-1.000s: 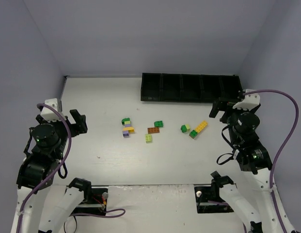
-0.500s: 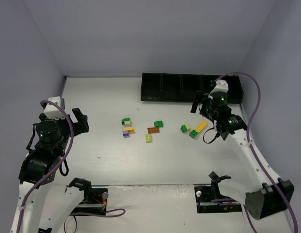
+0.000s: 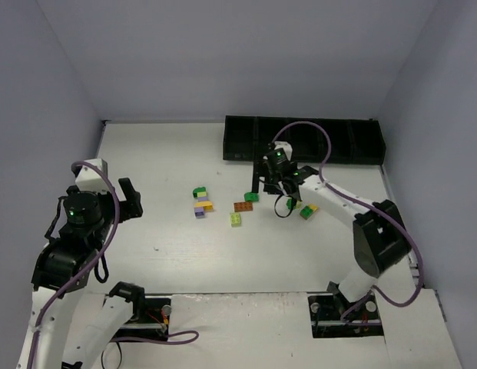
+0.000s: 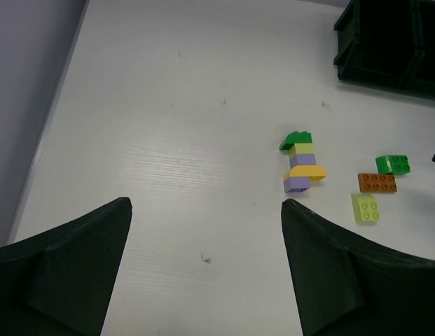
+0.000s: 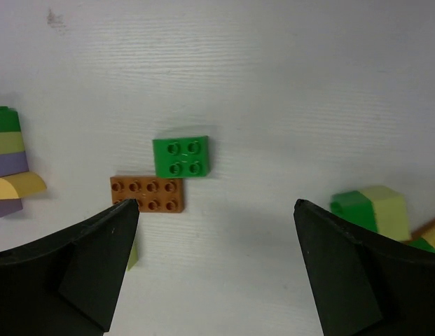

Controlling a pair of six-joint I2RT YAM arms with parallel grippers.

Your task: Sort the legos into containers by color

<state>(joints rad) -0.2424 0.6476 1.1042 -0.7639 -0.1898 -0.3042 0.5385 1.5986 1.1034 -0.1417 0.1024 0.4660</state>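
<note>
The legos lie loose mid-table: a stack of dark green, lime, lavender and yellow bricks [image 3: 200, 202], a dark green brick [image 3: 252, 197], an orange-brown brick [image 3: 243, 206], a lime brick [image 3: 236, 220], a green-and-lime pair [image 3: 293, 203] and a green-and-yellow piece [image 3: 308, 211]. My right gripper [image 3: 273, 191] hangs open and empty above them. In the right wrist view the gripper [image 5: 216, 203] is just short of the dark green brick [image 5: 181, 156] and the orange-brown brick [image 5: 148, 194]. My left gripper [image 3: 127, 196] is open and empty at the far left, well away from the stack [image 4: 301, 162].
The black five-compartment tray [image 3: 299, 140] runs along the back, behind the bricks. The right arm stretches from the front right across to the centre. Grey walls close in the table on three sides.
The right arm has swung from the right side, past the tray's right end, to the centre over the bricks. The left arm has barely shifted.
</note>
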